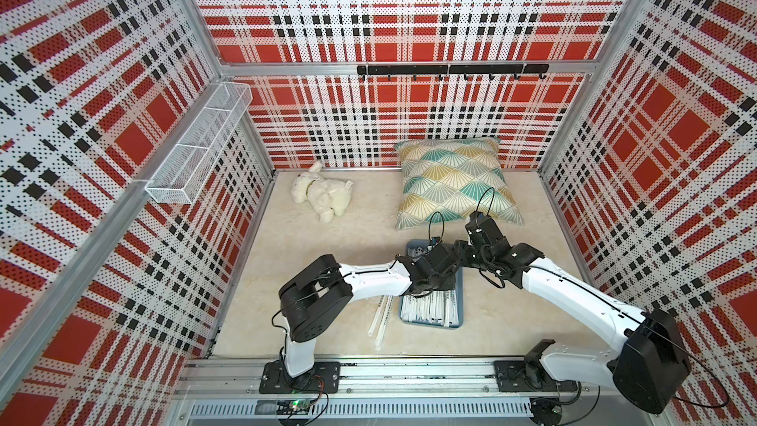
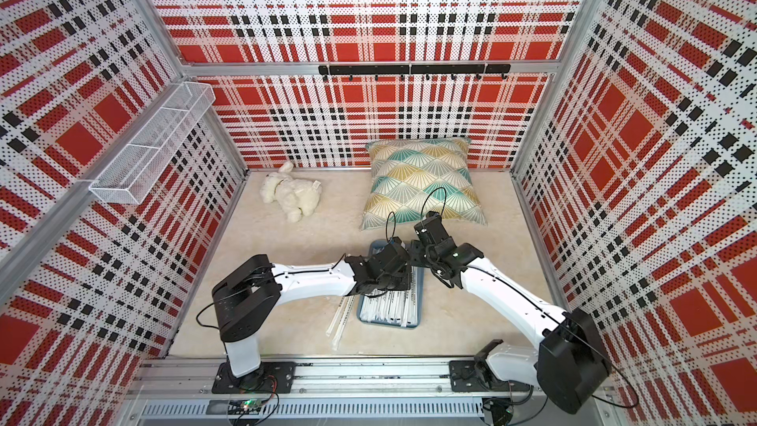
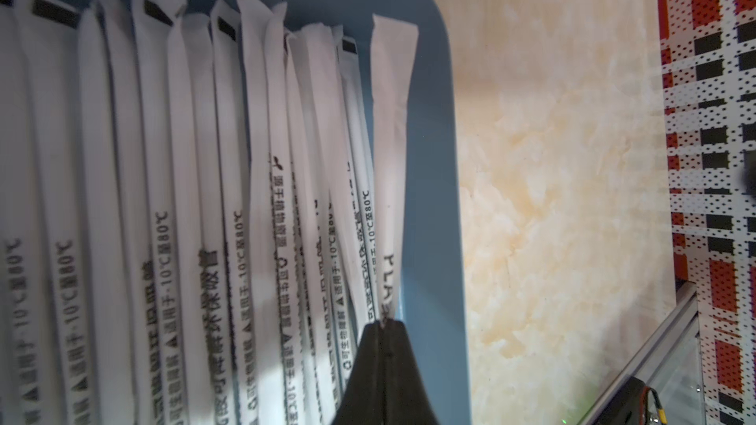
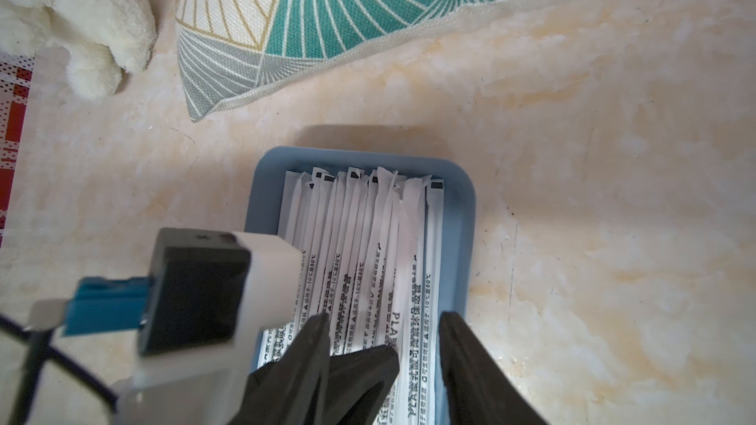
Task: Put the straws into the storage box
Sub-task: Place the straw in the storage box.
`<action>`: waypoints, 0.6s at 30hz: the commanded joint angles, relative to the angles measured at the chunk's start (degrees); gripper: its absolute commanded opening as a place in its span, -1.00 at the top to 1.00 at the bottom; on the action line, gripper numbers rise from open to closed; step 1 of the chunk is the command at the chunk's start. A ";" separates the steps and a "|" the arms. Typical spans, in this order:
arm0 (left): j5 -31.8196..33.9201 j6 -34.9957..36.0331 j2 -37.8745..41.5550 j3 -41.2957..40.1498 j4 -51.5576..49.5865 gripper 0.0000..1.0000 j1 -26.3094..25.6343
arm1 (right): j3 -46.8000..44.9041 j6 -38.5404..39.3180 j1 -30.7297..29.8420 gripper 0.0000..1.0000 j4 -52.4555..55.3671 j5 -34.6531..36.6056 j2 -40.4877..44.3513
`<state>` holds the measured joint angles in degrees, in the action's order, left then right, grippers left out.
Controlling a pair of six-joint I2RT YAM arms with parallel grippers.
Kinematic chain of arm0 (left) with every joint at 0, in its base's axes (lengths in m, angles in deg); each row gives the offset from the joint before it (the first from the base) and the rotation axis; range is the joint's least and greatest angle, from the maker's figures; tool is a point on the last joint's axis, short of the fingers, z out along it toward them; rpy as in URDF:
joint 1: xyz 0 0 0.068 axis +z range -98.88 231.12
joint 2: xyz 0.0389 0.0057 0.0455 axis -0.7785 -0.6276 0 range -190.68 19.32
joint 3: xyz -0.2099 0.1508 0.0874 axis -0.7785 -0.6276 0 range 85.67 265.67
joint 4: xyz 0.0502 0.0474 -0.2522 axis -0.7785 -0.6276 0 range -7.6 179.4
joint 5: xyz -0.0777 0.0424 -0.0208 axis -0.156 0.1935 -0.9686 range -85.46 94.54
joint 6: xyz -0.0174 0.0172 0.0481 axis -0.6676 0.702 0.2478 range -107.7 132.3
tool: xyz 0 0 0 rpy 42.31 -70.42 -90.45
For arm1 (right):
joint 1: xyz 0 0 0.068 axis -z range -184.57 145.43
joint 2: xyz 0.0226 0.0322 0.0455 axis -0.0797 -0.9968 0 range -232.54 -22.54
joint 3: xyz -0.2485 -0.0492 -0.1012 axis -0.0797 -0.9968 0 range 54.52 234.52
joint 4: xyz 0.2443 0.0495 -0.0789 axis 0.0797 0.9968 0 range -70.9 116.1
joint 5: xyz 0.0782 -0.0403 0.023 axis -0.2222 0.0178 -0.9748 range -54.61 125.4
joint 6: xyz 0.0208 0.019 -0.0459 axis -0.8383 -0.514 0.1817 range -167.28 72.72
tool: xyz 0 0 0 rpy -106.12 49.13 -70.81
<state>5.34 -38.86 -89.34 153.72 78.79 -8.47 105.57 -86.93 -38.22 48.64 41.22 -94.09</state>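
Some loose straws [image 1: 380, 319] lay on the table [image 1: 327, 280] just left of the storage box [image 4: 460, 239], which held many packed straws [image 4: 360, 239]. Over it, the left gripper [image 3: 384, 322] pinched one straw [image 3: 392, 116] beside the box's wall, while the right gripper [image 4: 382, 316] hovered with its jaws partly spread.
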 commanded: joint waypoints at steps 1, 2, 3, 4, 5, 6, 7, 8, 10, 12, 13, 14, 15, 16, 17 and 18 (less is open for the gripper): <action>-1.85 -0.81 -2.30 1.83 1.54 1.00 -0.79 | 1.75 0.90 0.43 -0.01 0.69 0.34 1.05; -2.09 -1.05 -2.76 1.84 1.58 1.00 -0.86 | 1.84 0.97 0.38 -0.01 0.83 0.34 0.93; -2.07 -1.39 -3.03 1.90 1.72 1.00 -0.96 | 2.04 1.05 0.38 -0.01 0.98 0.28 1.06; -2.05 -1.48 -3.35 1.89 1.95 1.00 -1.12 | 2.13 1.08 0.43 -0.01 1.05 0.39 1.06; -2.03 -1.49 -3.46 1.97 2.08 1.00 -1.10 | 2.21 1.08 0.41 -0.01 1.15 0.41 1.14; -1.78 -1.49 -3.50 2.03 2.12 1.00 -1.06 | 2.18 1.08 0.38 -0.01 1.16 0.36 1.22; -1.52 -1.49 -3.52 2.03 2.11 1.00 -0.93 | 2.20 1.05 0.41 -0.01 1.22 0.41 1.30; -1.29 -1.54 -3.53 2.14 2.17 1.00 -0.88 | 2.17 1.08 0.42 -0.01 1.22 0.41 1.32; -1.07 -1.90 -3.65 1.96 2.28 1.00 -0.67 | 2.07 0.89 0.35 -0.01 1.18 0.17 1.41; -1.42 -2.31 -3.99 1.78 2.73 1.00 -0.55 | 1.79 0.74 0.42 -0.01 0.92 0.05 1.50; -1.91 -2.73 -4.10 1.55 3.13 1.00 -0.40 | 1.77 0.64 0.43 -0.01 0.76 -0.06 1.50; -2.32 -3.11 -4.14 1.26 3.77 1.00 -0.24 | 1.69 0.55 0.43 -0.01 0.55 -0.11 1.50; -2.73 -3.76 -4.02 0.68 4.68 1.00 -0.10 | 1.56 0.55 0.42 -0.01 0.51 -0.27 1.41; -3.16 -4.28 -3.78 0.21 5.59 1.00 0.12 | 1.51 0.46 0.46 -0.01 0.41 -0.37 1.27; -3.41 -4.77 -3.74 -0.06 6.21 1.00 0.24 | 1.46 0.46 0.40 -0.01 0.34 -0.48 1.29; -3.46 -4.92 -3.62 -0.12 6.54 1.00 0.34 | 1.38 0.46 0.38 -0.01 0.29 -0.46 1.32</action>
<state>2.95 -42.07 -91.85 154.42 82.73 -8.56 106.01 -86.15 -37.72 50.01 41.57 -94.09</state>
